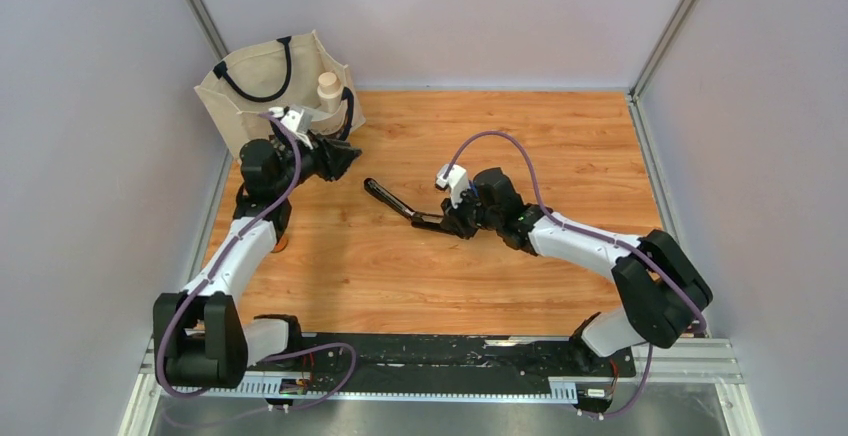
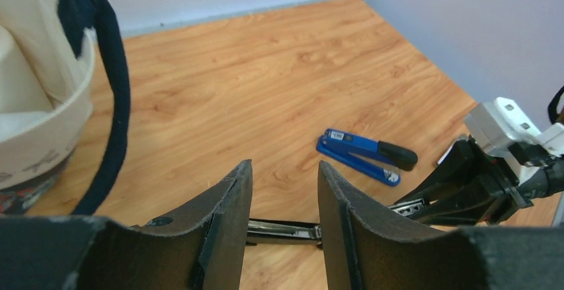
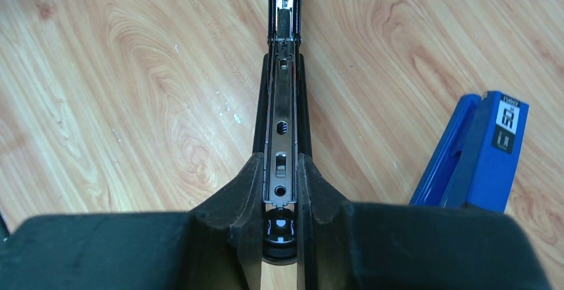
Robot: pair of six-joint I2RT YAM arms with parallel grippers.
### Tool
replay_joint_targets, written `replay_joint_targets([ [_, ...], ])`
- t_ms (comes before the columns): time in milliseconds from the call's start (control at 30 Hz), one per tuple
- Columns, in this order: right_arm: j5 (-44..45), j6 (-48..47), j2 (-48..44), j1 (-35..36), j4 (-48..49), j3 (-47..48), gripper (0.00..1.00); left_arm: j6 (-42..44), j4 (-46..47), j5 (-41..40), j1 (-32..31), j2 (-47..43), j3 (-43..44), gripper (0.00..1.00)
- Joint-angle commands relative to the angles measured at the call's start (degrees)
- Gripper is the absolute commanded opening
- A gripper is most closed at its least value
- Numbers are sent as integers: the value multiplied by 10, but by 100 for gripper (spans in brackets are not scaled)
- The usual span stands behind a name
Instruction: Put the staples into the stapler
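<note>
A black stapler (image 1: 395, 199) is held opened out above the wooden table, its metal staple channel facing up (image 3: 282, 50). My right gripper (image 1: 452, 221) is shut on its rear end, a finger on each side of the channel (image 3: 281, 163). My left gripper (image 1: 340, 161) is open and empty, hovering by the tote bag, left of the stapler's far tip. In the left wrist view part of the stapler's rail (image 2: 286, 230) shows between my open fingers (image 2: 284, 170). No staples and no white box show in any view.
A cream tote bag (image 1: 270, 86) with dark handles stands at the back left, a pale bottle-shaped thing (image 1: 328, 91) inside it. A blue stapler (image 2: 366, 155) lies closed beside my right wrist (image 3: 479, 157), hidden in the top view. Grey walls enclose the table.
</note>
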Motion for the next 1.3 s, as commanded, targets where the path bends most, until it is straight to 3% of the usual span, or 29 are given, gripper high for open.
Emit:
replay_joint_targets([
  [0, 67, -46, 19, 26, 36, 33, 0, 54, -41, -29, -33, 27, 11, 49],
  [467, 58, -48, 60, 29, 3, 26, 0, 84, -100, -59, -61, 146, 33, 46],
  [1267, 35, -10, 111, 29, -60, 58, 0, 145, -364, -159, -109, 284, 204, 42],
])
